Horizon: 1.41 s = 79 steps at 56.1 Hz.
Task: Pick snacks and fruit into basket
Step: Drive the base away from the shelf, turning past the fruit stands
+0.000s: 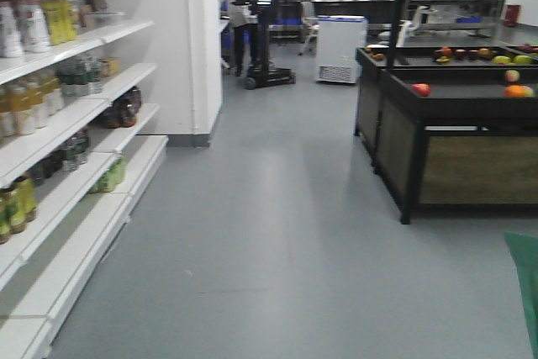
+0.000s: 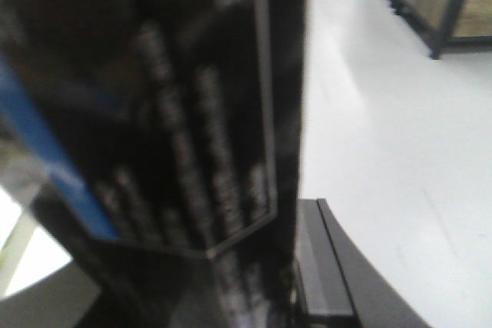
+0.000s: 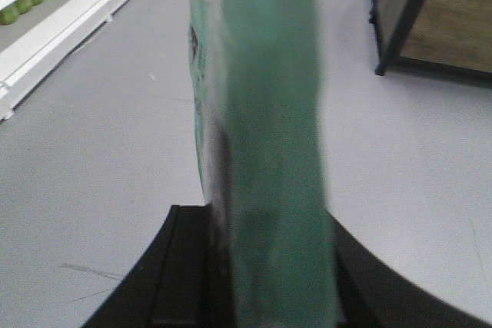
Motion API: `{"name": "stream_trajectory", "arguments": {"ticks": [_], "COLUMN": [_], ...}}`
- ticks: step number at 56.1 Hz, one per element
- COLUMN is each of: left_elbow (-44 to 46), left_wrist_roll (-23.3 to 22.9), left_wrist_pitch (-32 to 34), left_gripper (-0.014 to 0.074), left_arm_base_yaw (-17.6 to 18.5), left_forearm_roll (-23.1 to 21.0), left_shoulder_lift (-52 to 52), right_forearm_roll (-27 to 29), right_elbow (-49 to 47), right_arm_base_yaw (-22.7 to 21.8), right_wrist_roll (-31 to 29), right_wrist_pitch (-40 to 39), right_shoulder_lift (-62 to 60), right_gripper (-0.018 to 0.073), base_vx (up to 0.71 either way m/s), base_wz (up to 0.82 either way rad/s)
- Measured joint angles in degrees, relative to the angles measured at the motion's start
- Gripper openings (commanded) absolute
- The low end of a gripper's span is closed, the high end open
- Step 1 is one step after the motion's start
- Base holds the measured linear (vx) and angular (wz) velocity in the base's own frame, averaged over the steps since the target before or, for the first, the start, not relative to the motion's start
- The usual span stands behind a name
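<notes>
A teal snack pouch (image 3: pixel 265 113) stands upright between the black fingers of my right gripper (image 3: pixel 273 266), which is shut on it. Its edge also shows at the lower right of the front view as the teal pouch (image 1: pixel 525 292). A dark packet with pale lettering and a blue stripe (image 2: pixel 192 136) fills the left wrist view, lying against the one visible finger (image 2: pixel 330 266) of my left gripper (image 2: pixel 246 282). Fruit lies on the black stand (image 1: pixel 471 107): a red fruit (image 1: pixel 421 89), an orange one (image 1: pixel 518 91), more further back (image 1: pixel 504 60). The basket is out of view.
White shelves with bottles (image 1: pixel 50 98) line the left side of the aisle. Grey floor runs between them and the stand. Far back stand a person (image 1: pixel 242 6), a dark wheeled machine (image 1: pixel 269 73) and a white freezer chest (image 1: pixel 340 48).
</notes>
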State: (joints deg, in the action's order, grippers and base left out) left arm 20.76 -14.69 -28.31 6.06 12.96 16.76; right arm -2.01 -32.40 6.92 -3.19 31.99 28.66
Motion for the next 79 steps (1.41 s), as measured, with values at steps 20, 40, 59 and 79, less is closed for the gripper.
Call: {"name": "stream_trajectory", "arguments": {"ticks": [20, 40, 59, 79], "left_elbow": [0.0, 0.0, 0.0, 0.0], "left_wrist_roll": [0.0, 0.0, 0.0, 0.0], "left_wrist_pitch": [0.0, 0.0, 0.0, 0.0], "left_gripper": [0.0199, 0.0199, 0.0199, 0.0199], "left_arm_base_yaw": [0.0, 0.0, 0.0, 0.0], "left_forearm_roll": [0.0, 0.0, 0.0, 0.0], "left_shoulder_lift": [0.0, 0.0, 0.0, 0.0], "right_forearm_roll": [0.0, 0.0, 0.0, 0.0], "right_elbow": [0.0, 0.0, 0.0, 0.0], "right_arm_base_yaw": [0.0, 0.0, 0.0, 0.0], "right_wrist_roll": [0.0, 0.0, 0.0, 0.0], "right_wrist_pitch": [0.0, 0.0, 0.0, 0.0], "right_shoulder_lift": [0.0, 0.0, 0.0, 0.0], "right_gripper": [-0.0008, -0.0008, -0.0008, -0.0008], "base_vx": [0.22, 0.25, 0.28, 0.31], "base_wz": [-0.75, -0.61, -0.5, -0.47]}}
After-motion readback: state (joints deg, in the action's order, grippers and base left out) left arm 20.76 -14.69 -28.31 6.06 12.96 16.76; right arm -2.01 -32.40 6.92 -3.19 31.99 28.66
